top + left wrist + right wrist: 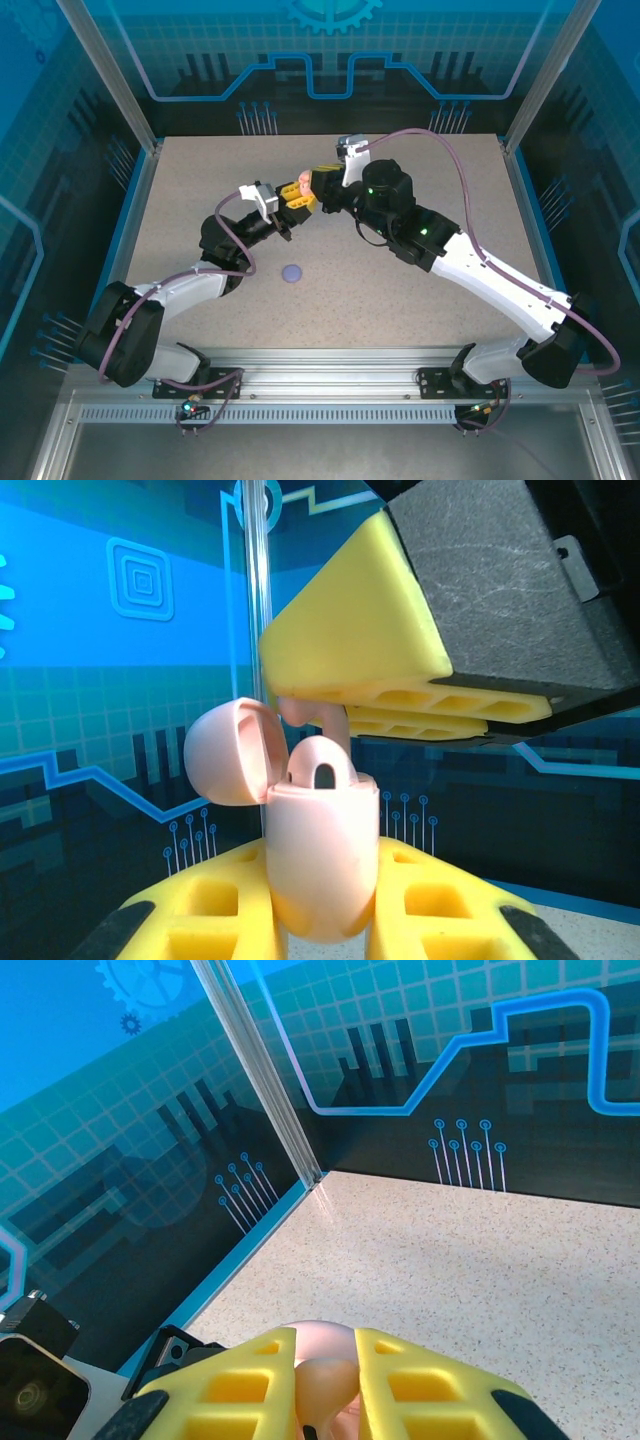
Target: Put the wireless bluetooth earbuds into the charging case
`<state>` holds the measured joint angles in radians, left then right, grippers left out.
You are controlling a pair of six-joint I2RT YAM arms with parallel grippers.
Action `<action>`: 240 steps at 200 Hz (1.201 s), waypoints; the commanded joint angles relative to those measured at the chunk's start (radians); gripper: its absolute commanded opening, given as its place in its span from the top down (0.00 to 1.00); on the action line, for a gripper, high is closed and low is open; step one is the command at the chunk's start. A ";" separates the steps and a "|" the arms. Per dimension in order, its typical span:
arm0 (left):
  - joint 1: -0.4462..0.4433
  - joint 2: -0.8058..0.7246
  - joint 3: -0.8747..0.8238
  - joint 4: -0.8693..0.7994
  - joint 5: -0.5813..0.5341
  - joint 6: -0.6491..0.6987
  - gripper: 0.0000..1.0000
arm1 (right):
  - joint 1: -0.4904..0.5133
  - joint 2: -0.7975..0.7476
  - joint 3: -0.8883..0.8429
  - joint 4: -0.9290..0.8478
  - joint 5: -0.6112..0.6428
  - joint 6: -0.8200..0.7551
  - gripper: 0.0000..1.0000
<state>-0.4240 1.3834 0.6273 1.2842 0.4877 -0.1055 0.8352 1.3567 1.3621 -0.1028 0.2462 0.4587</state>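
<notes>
From the top camera, the two arms reach in to meet over the middle of the speckled beige worktop (400,330), nearer its far edge than its near one. The left gripper (289,206) and the right gripper (313,191) stand tip to tip, with a pale pink glossy plastic charging case (303,183) between their yellow fingers. A small round purple disc (292,273) lies alone on the worktop toward the near edge, apart from both grippers.

In the left wrist camera, the left gripper (325,885) is clenched on the charging case (320,860), holding it upright by its lower body with the hinged lid swung open to the left. Just above it, the right gripper (312,702) pinches a pale pink stemmed earbud (325,715), its stem pointing down at the case's open mouth. A rounded pink form with a dark slot sits in that mouth; whether it is a seated bud or part of the case cannot be told.

In the right wrist camera, the right gripper (325,1360) has its fingers closed around the earbud (325,1385), with a pink curve of the case (315,1328) just beyond the tips.
</notes>
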 commanded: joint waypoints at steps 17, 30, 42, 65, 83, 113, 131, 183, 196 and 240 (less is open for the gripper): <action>-0.008 0.000 0.048 0.075 0.004 -0.005 1.00 | -0.004 0.012 -0.028 -0.033 -0.045 0.028 0.83; -0.009 0.000 0.049 0.075 0.005 -0.006 1.00 | -0.002 0.022 -0.028 -0.040 -0.052 0.033 0.83; -0.009 0.000 0.050 0.075 0.004 -0.006 1.00 | 0.002 0.035 -0.021 -0.052 -0.067 0.031 0.84; -0.010 -0.001 0.051 0.076 0.004 -0.006 1.00 | 0.015 0.064 0.005 -0.089 -0.061 0.023 0.85; -0.010 -0.006 0.049 0.073 0.003 -0.002 1.00 | 0.016 0.067 0.000 -0.090 -0.052 0.030 0.84; -0.010 -0.007 0.049 0.070 0.004 -0.002 1.00 | 0.012 0.051 0.010 -0.102 -0.008 0.043 0.75; -0.010 -0.003 0.046 0.066 0.001 -0.001 1.00 | 0.004 0.028 0.029 -0.115 0.017 0.050 0.55; -0.010 0.011 0.040 0.079 0.001 -0.008 1.00 | -0.040 -0.087 0.069 -0.119 0.003 0.066 0.31; -0.010 0.009 0.040 0.080 0.000 -0.008 1.00 | -0.046 -0.098 0.084 -0.134 0.000 0.064 0.29; -0.010 0.006 0.039 0.071 -0.002 -0.009 1.00 | -0.089 -0.084 0.147 -0.214 -0.030 0.074 0.28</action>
<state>-0.4278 1.3895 0.6331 1.3159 0.4690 -0.1059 0.7761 1.2667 1.4605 -0.2447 0.2424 0.5209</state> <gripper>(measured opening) 0.213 0.720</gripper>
